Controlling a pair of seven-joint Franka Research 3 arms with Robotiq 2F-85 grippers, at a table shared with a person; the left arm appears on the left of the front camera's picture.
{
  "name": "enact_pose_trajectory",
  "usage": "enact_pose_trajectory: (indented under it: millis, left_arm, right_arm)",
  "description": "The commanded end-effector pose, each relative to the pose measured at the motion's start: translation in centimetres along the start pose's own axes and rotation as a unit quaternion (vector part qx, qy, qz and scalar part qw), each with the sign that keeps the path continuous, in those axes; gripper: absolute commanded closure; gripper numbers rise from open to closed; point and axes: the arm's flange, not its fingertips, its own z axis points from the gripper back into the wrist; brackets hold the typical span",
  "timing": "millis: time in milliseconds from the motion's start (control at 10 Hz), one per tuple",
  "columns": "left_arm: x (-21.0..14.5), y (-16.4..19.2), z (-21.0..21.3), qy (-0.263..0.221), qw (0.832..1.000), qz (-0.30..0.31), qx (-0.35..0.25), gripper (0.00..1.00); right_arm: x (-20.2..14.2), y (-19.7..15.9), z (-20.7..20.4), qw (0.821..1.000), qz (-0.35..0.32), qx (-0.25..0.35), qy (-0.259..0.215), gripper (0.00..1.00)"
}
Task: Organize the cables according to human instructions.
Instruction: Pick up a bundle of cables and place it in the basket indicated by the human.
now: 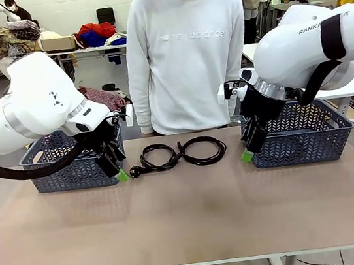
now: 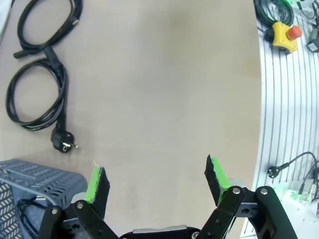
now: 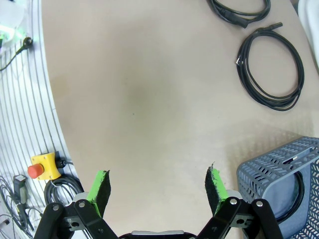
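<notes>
Now, a plugged cable [image 1: 157,157] and a second cable [image 1: 204,149] are lying coiled, side by side, toward the table's [image 1: 190,223] twelve o'clock edge. A third cord [image 2: 24,209] is sitting in the left basket [image 1: 70,168] at nine o'clock, a fourth cord [image 3: 302,191] in the right basket [image 1: 309,135] at three. The left gripper [image 2: 156,169] and right gripper [image 3: 157,173] are hovering beside them, tilting down, jaws spread wide and empty. A person [image 1: 186,58] is standing at twelve, cluttered workroom behind
</notes>
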Motion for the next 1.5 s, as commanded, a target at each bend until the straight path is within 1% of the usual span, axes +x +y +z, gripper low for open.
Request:
enact_pose_trajectory:
  millis: [0, 1400]
  left_arm:
    - [-0.02, 0.04, 0.18, 0.004, 1.0, -0.002, 0.003, 0.0]
    - [-0.02, 0.04, 0.18, 0.004, 1.0, -0.002, 0.003, 0.0]
  right_arm:
    - [0.3, -0.11, 0.17, 1.0, 0.0, -0.003, -0.001, 0.0]
    - [0.3, -0.11, 0.17, 1.0, 0.0, -0.003, -0.001, 0.0]
